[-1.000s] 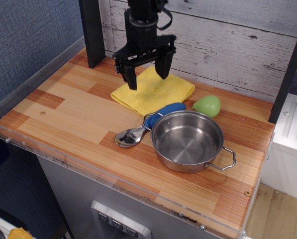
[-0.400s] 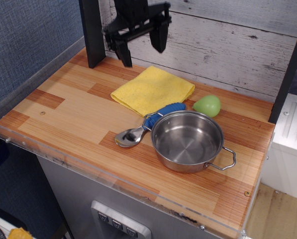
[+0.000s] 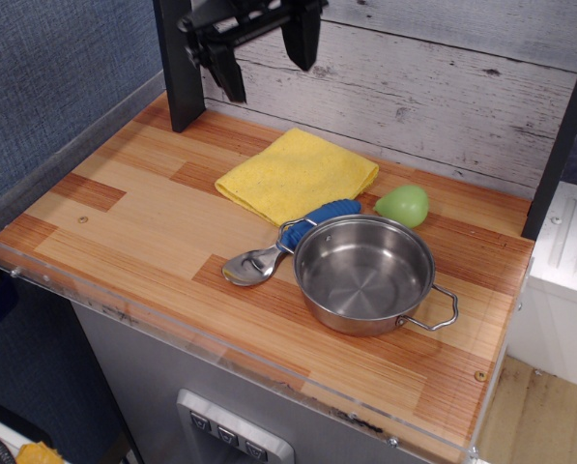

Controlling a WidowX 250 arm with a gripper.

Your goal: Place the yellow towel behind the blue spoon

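The flat yellow cloth towel [image 3: 298,175] lay just behind the blue-handled metal spoon [image 3: 286,241], below the wide, empty black gripper [image 3: 265,56].

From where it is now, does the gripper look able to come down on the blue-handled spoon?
Probably yes. The open gripper hangs high at the back of the table, empty. The blue-handled metal spoon lies uncovered, though its handle end touches the steel pot and the folded yellow towel, leaving little room there.
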